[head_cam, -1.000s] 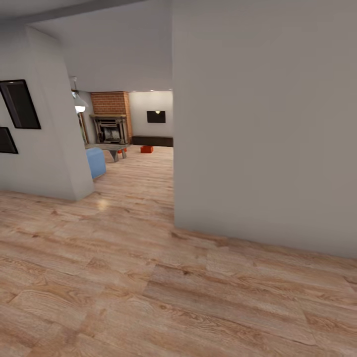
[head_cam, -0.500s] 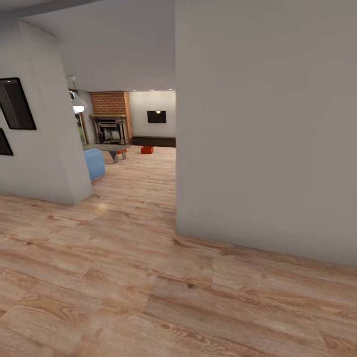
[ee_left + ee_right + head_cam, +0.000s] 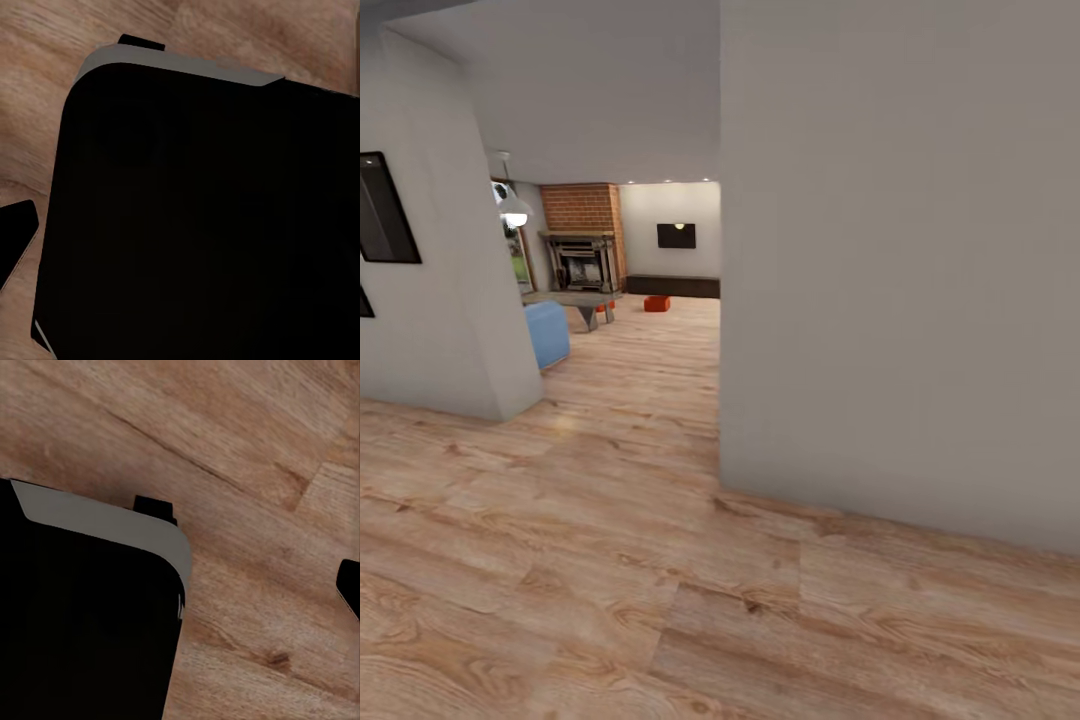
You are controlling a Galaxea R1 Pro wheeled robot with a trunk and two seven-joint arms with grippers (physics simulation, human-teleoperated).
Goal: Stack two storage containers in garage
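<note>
Light wood-plank floor (image 3: 610, 560) runs from the foreground to mid-frame left, where an orange-red bin (image 3: 656, 303) sits on it.

Bare wood floor (image 3: 580, 560) ahead runs open through a gap between the big wall (image 3: 900, 270) on the right and the wall corner (image 3: 450, 300) on the left, on into the living room (image 3: 630, 250), where a blue sofa (image 3: 547, 333) and low table (image 3: 575, 299) crowd the left side.
</note>
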